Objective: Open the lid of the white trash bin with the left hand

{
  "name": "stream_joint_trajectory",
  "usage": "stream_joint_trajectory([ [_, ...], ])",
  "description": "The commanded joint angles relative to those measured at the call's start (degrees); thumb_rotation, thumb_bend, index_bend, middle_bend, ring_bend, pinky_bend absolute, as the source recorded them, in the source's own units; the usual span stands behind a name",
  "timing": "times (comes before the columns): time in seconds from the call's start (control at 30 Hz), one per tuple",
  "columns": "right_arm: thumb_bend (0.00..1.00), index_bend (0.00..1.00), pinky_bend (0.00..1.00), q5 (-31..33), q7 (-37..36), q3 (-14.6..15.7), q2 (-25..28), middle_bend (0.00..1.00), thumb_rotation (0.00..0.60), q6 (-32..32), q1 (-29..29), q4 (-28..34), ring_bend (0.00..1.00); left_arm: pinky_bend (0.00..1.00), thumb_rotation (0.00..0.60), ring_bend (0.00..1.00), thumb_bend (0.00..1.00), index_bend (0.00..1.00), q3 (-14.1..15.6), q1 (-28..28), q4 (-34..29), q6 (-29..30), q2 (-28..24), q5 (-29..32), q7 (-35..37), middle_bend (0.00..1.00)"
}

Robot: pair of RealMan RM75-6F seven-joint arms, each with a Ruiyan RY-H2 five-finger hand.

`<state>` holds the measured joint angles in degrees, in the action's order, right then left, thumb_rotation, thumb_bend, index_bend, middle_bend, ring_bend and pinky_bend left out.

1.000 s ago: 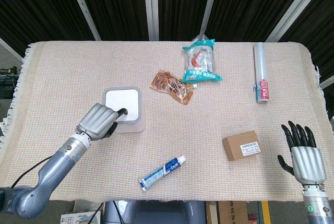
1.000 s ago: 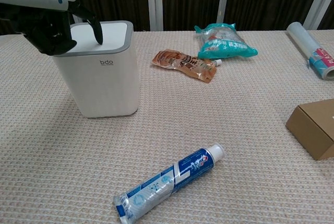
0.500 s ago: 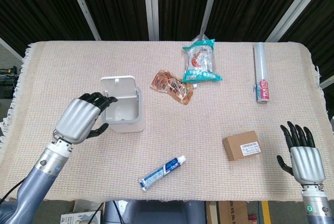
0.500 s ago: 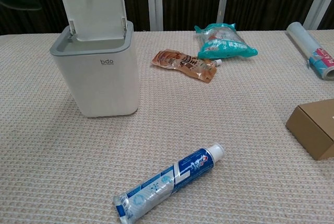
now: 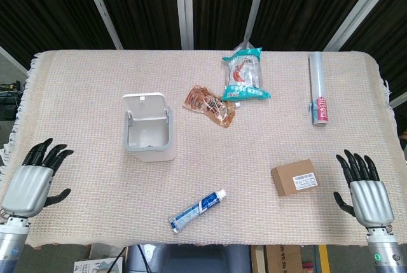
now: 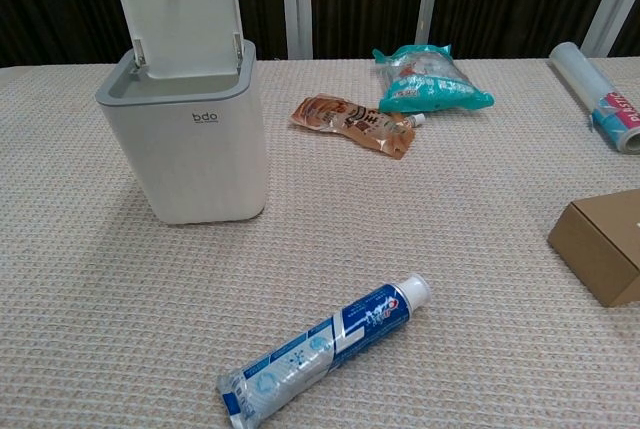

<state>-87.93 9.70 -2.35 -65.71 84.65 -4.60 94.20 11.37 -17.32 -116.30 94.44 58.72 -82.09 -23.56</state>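
**Bin lid up, both hands open and off the bin**

Head view:
- White trash bin (image 5: 150, 134) sits left of centre on the cloth-covered desk (image 5: 82, 95). Lid (image 5: 145, 107) is swung up at the far edge and the inside is visible.
- Left hand (image 5: 30, 181) is at the near-left edge of the desk, fingers (image 5: 48, 152) spread, holding nothing. Bin is well apart from it, up and to its right, no contact.
- Right hand (image 5: 365, 190) is at the near-right edge, fingers (image 5: 356, 165) spread, also empty. Cardboard box (image 5: 295, 177) lies just to its left, not touching.
- Toothpaste tube (image 5: 198, 210) lies diagonally near the front edge, between the bin and the box.
- Orange snack pouch (image 5: 210, 105) is right of the bin, and a teal snack bag (image 5: 244, 76) sits behind the pouch and touches it.
- Plastic wrap roll (image 5: 318, 97) is far right, lengthwise front to back.

Chest view:
- Neither hand shows here.
- Bin (image 6: 188, 139) stands upright on the left, "bdo" on the front face. Lid (image 6: 179, 14) stands close to vertical, hinged at the back of the grey rim.
- Toothpaste tube (image 6: 323, 350) is nearest the camera, cap pointing up-right.
- Orange pouch (image 6: 352, 123) and teal bag (image 6: 430, 81) are mid-desk.
- Roll (image 6: 601, 96) and box (image 6: 603, 244) are cut by the right frame edge.
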Motion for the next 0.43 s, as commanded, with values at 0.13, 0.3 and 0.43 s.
stream_joint_trajectory([
  [0.13,0.30,0.09,0.02,-2.0,-2.1,0.3,0.7,0.02,0.600,0.9,0.0,-0.7,0.03,0.09,0.600,0.01,0.22,0.23,0.9,5.8,13.0,1.6,3.9,-2.5,12.8,0.14],
  [0.3,0.30,0.09,0.02,-2.4,-2.4,0.3,0.7,0.02,0.600,1.5,0.0,-0.7,0.03,0.09,0.600,0.01,0.22,0.23,-0.4,7.1,15.6,3.2,4.5,-5.2,15.3,0.13],
  [0.43,0.30,0.09,0.02,-2.6,-2.5,0.2,0.7,0.02,0.600,2.0,0.2,-0.5,0.03,0.09,0.600,0.01,0.22,0.23,-1.5,8.3,16.3,4.0,4.5,-5.1,16.2,0.13],
])
